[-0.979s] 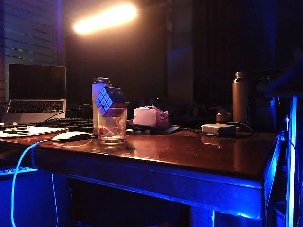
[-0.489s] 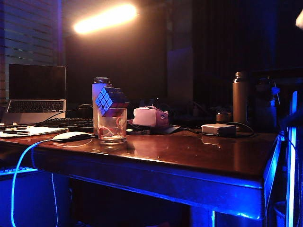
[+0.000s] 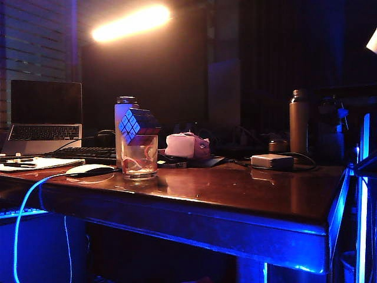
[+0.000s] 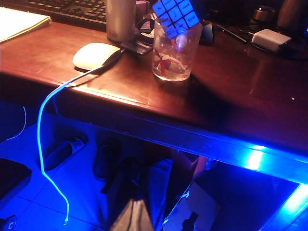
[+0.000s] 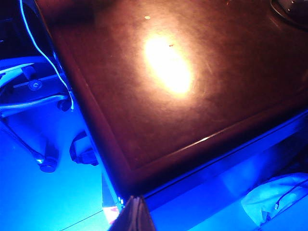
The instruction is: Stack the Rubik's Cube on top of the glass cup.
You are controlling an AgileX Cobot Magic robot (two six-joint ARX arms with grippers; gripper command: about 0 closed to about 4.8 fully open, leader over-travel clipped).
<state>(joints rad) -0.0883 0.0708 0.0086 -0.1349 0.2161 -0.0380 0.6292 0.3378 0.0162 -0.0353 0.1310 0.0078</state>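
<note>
Exterior view shows the cube [image 3: 138,126] already sitting on the cup [image 3: 139,157], tilted, one corner dipping into the mouth and its edges resting on the rim. The cup stands near the front left of the table [image 3: 235,188], just in front of a white bottle [image 3: 122,118] and beside a mouse [image 3: 88,170]. The left wrist view gives the same reading: cube [image 4: 177,14] wedged corner-down in the cup [image 4: 174,57], nothing holding it. By the look of it the stacking is done; only a retreat of the arms seems left, though the cube sits crooked rather than flat.

The left gripper is shut on nothing. The right gripper [image 5: 134,215] hangs off the table's near corner, well apart from the cup, its jaws pressed together on nothing.

Against the earlier frames, cube and cup have not shifted. At the right edge of the exterior view, the dark arm shape seen a second ago is gone, and only a pale scrap shows in the top right corner.
</note>
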